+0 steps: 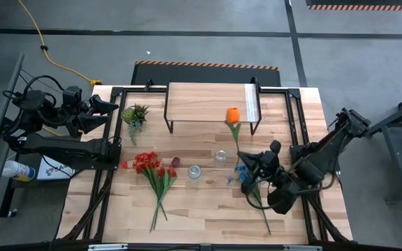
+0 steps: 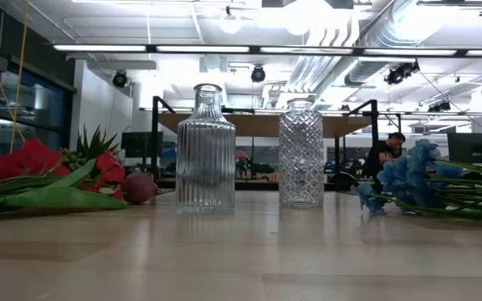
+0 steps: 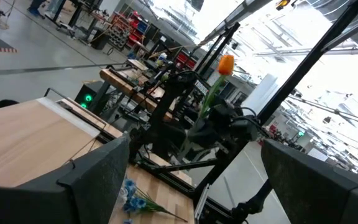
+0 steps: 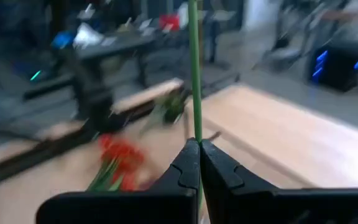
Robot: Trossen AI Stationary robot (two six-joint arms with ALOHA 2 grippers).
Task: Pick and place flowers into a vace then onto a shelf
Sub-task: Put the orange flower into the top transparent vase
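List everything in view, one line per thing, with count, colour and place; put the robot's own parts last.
orange tulip: one, orange bloom, green stem, held up over the right side
red flowers: one bunch, lying left of centre
maroon tulip: one, dark, beside the red flowers
blue flowers: one bunch, lying by the right arm
leafy tuft: one, green, left of the shelf
glass vases: two, clear, centre
shelf: one, light wood, black legs, far side
table: one, wooden
left gripper: fingers open, far-left edge
right gripper: fingers shut on the tulip stem

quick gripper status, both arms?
Left gripper: open, holding nothing, parked at the table's left edge.
Right gripper: shut on the orange tulip, pinching its stem.
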